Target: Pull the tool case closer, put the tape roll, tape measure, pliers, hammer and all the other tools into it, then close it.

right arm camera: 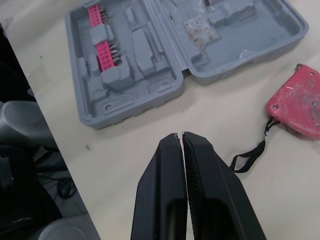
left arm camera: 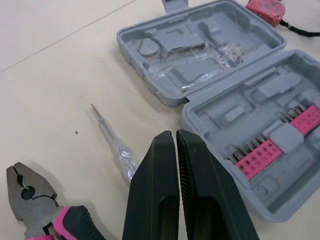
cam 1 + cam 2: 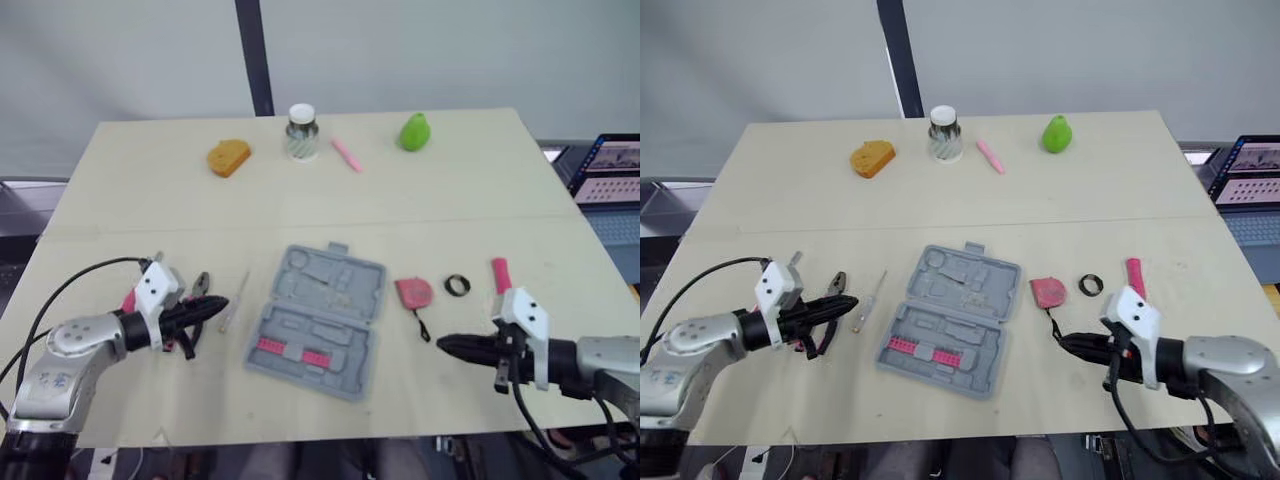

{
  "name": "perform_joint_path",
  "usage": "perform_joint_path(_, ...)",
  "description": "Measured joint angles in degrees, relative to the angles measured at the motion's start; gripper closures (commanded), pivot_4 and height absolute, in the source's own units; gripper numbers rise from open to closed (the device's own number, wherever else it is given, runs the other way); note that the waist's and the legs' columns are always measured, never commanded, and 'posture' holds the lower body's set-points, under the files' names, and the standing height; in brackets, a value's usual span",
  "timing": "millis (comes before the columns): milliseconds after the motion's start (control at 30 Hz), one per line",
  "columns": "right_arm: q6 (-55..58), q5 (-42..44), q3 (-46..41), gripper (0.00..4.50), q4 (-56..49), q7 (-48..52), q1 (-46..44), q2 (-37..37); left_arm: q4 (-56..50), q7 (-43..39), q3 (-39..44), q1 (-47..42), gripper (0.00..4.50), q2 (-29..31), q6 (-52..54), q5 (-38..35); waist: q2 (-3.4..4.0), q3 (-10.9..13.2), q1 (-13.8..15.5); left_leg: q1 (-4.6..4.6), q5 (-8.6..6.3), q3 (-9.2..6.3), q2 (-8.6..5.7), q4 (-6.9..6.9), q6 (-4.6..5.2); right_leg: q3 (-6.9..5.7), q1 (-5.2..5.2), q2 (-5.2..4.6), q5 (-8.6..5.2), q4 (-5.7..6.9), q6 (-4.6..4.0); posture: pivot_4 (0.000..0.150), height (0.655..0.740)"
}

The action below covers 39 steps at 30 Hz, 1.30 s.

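Observation:
The grey tool case lies open at the table's middle front, with pink bit strips in its near half. My left gripper is shut and empty, just left of the case, above the clear-handled screwdriver and beside the pink-handled pliers. My right gripper is shut and empty, right of the case, near the strap of the pink tape measure. The black tape roll and the pink hammer handle lie further right.
At the table's far side sit an orange piece, a white-capped jar, a pink stick and a green pear-shaped object. A laptop stands off the right edge. Black cables trail from both arms.

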Motion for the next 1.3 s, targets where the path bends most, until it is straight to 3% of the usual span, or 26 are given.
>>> perform_joint_path(267, 2.7, -6.0, 12.3, 4.43, 5.8, -4.4, -8.8, 2.6, 18.2, -3.8, -10.1, -14.9, 4.42, -4.5, -6.4, 8.1, -0.04, 0.0, -0.5, -0.07, 0.01, -0.05, -0.07, 0.04, 0.00, -0.06, -0.16, -0.03, 0.00, 0.25, 0.01, 0.150, 0.7356)
perform_joint_path(467, 3.0, -9.0, 17.3, 4.43, 8.0, -6.5, -12.3, 6.5, 27.1, -5.4, -13.7, -18.7, 4.42, -7.6, -10.7, 11.8, -0.05, 0.0, -0.8, -0.08, 0.03, 0.05, -0.02, 0.06, -0.02, -0.08, -0.24, -0.01, 0.00, 0.33, 0.01, 0.150, 0.7356)
perform_joint_path(933, -1.0, -16.3, 24.5, 4.43, 19.1, -7.9, -19.7, 14.2, 29.6, -4.7, -14.6, -20.5, 4.42, -10.7, -13.7, 15.6, -0.06, 0.0, -0.4, -0.17, 0.02, 0.02, -0.14, 0.31, -0.02, -0.05, -0.48, -0.08, 0.00, 0.84, 0.00, 0.150, 0.7356)
perform_joint_path(1300, -1.4, -17.7, 26.0, 4.43, 20.3, -7.8, -22.3, 16.8, 33.4, -3.5, -14.7, -23.4, 4.42, -14.4, -15.1, 16.8, -0.08, 0.0, -0.4, -0.19, 0.02, -0.05, -0.20, 0.38, -0.02, -0.05, -0.50, -0.10, 0.00, 0.99, 0.01, 0.150, 0.7356)
